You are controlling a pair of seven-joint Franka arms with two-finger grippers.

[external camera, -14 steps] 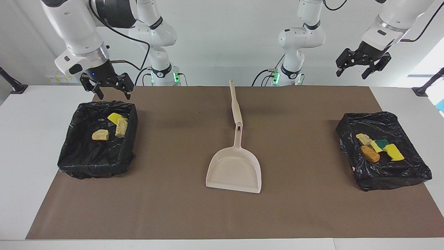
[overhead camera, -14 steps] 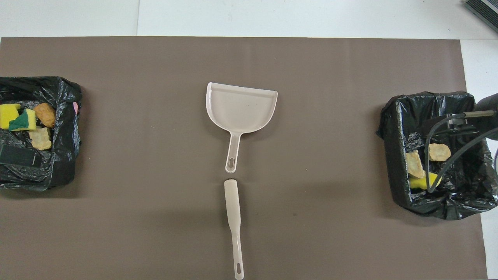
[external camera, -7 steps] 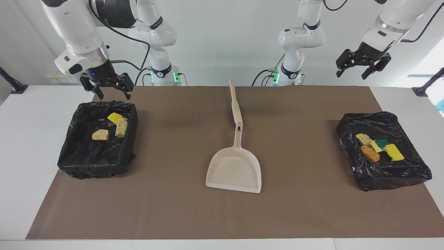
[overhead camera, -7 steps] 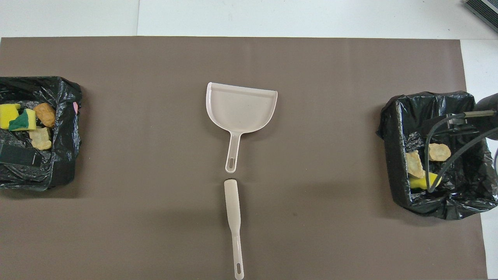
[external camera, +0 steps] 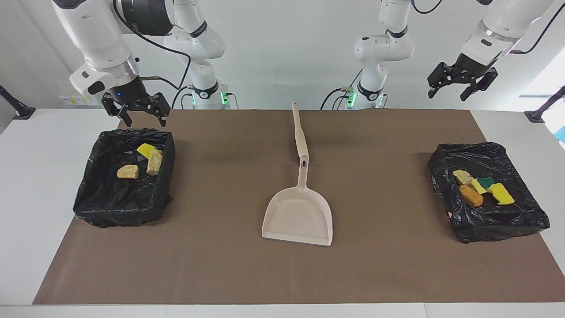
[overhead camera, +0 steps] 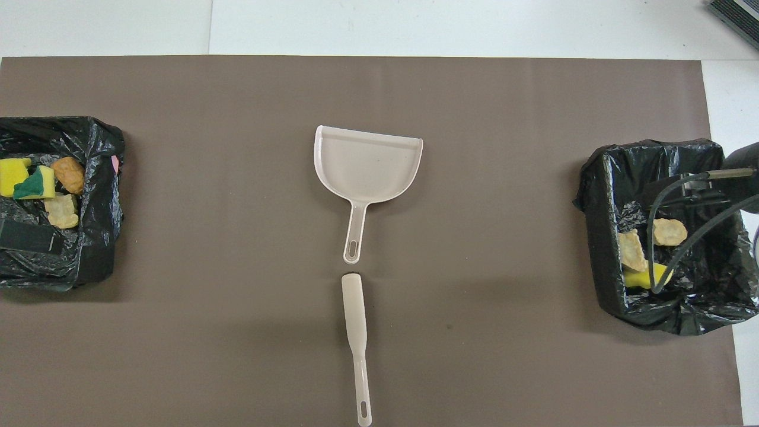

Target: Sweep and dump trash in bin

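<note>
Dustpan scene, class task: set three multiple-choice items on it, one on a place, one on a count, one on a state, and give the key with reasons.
1. Where does the dustpan lie?
A in a bin
B on the brown mat
C in a gripper

2. How many scraps lie in the bin at the right arm's end?
A one
B three
C six

3. How is the right gripper?
A open and empty
B shut on the brush
C shut on a scrap

Key: B, it lies flat on the mat. B, three pieces show inside. A, its fingertips stand apart with nothing between.
</note>
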